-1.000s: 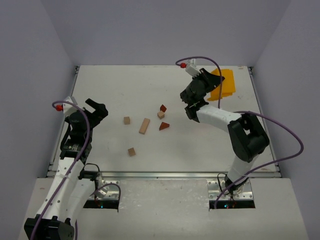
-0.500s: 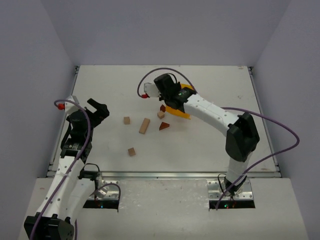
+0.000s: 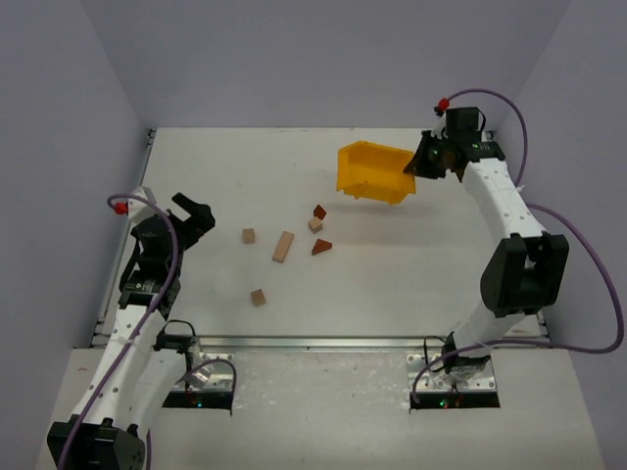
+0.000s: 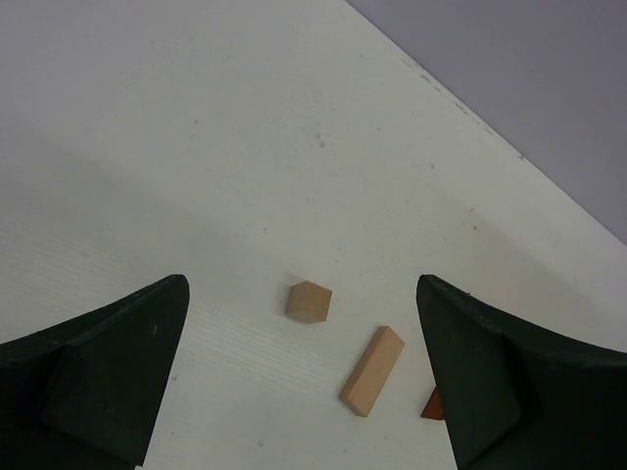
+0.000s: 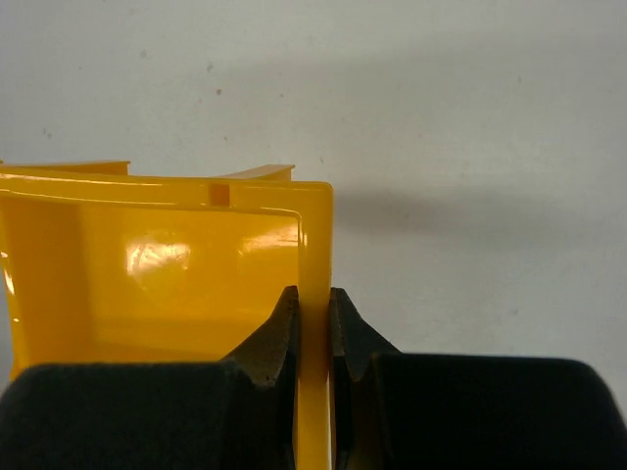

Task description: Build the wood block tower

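The wood blocks lay scattered and unstacked near the middle of the table. The long tan block lay flat, its long axis pointing away from the arms and leaning slightly right. The left gripper hung spread wide, well to their left. The right gripper pinched the wall of the tilted yellow bin, far right of the blocks.

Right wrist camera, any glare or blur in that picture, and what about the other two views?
Right wrist: a bright glare patch inside the yellow bin, and the dark jaws clamped on its rim look slightly soft. Left wrist: the blocks are sharp, and a faint shadow falls on the table. Top view: even, soft light, no glare.
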### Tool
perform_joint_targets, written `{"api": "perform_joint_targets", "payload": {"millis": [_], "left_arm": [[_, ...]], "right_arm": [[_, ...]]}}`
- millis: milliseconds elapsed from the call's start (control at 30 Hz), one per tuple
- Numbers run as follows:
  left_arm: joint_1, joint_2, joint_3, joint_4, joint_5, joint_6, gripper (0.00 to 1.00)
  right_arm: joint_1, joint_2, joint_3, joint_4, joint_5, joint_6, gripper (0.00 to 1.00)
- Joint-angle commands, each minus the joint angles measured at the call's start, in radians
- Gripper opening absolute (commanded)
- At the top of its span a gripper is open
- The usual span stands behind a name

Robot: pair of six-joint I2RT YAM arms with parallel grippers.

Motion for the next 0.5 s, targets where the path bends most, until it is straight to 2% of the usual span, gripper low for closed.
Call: {"api": "perform_joint_targets", "payload": {"millis": [0,100,167,367,467], "left_arm": [[0.001,-0.019,0.024,0.044,0.001,0.006,1.00],[0.001,-0.018,0.022,0.045,-0.003,0.008,1.00],[0.001,-0.017,0.021,0.046,-0.004,0.008,1.00],[0.001,-0.013,0.021,0.044,-0.013,0.006,1.00],[0.001,-0.016,0.023,0.037,-0.025,0.004,1.00]], "right_arm": [[-0.066,0.035,-0.100,0.054,-0.068,0.260,0.00],[-0.124,0.044,-0.157,0.156,0.066,0.248,0.00],[-0.135,0.067,-0.157,0.180,0.101,0.231,0.00],[-0.195,0.182,-0.083,0.128,0.185,0.270,0.00],[-0.223,0.220,-0.070,0.079,0.349,0.324,0.00]]}}
